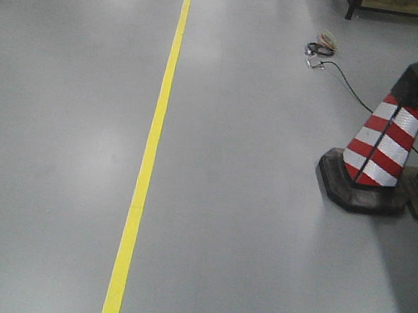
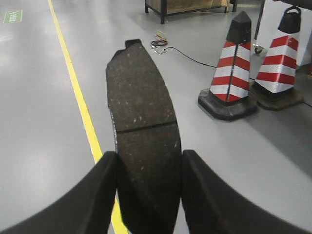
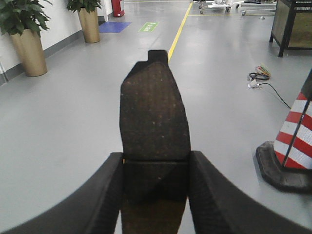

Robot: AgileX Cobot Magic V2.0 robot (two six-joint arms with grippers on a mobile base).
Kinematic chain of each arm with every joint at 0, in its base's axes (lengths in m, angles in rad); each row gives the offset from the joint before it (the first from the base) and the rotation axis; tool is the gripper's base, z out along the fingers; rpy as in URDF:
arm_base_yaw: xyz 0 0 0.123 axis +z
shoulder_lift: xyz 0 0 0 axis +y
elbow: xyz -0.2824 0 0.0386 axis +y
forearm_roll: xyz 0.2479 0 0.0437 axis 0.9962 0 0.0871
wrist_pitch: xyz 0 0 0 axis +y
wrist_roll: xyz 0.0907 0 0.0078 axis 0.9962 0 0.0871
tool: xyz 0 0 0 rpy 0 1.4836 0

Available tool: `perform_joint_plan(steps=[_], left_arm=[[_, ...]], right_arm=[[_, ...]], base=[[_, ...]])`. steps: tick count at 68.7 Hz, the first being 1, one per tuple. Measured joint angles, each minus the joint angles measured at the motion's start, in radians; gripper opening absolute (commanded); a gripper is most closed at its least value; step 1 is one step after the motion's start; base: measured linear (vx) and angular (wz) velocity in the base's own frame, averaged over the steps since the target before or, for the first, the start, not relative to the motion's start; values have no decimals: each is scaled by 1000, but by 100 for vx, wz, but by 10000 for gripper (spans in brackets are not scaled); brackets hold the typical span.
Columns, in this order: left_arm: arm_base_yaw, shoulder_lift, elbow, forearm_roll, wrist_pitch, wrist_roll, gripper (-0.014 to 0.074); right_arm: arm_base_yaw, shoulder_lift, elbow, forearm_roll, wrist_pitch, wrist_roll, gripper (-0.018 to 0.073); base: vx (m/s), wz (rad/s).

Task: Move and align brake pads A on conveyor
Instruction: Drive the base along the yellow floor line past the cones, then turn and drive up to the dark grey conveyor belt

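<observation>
Each hand — left hand [image 2: 148,187], right hand [image 3: 155,187] — grips a brake pad [image 2: 141,141] [image 3: 155,126] above our grey floor [image 1: 258,250] with its yellow line [image 1: 151,148] and striped cones [image 1: 388,144].

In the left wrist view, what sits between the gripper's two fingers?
A brake pad, clamped between the left gripper's fingers and sticking out ahead over the grey floor. The left wrist view shows it.

A yellow line [image 1: 148,155] is painted along the grey floor [image 1: 54,141]. Two striped cones [image 1: 380,143] are set side by side near a coiled cable [image 1: 319,49]. Two potted plants [image 3: 24,34] are placed along the wall.
</observation>
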Motion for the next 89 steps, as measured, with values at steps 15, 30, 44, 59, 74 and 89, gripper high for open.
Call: perform_joint_plan(steps=[15,30,44,59,74,89], left_arm=[[0,0,0,0,0,0,60],[0,0,0,0,0,0,60],[1,0,0,0,0,0,60],[1,0,0,0,0,0,60],[1,0,0,0,0,0,60],[1,0,0,0,0,0,60]], right_arm=[[0,0,0,0,-1,0,-4],[0,0,0,0,-1,0,-4],[0,0,0,0,-1,0,-4],[0,0,0,0,-1,0,-4],[0,0,0,0,-1,0,-4],[0,0,0,0,0,0,-4]], base=[[71,3],[65,0],[60,-22],[57,-52],[51,-70],[48,-73]])
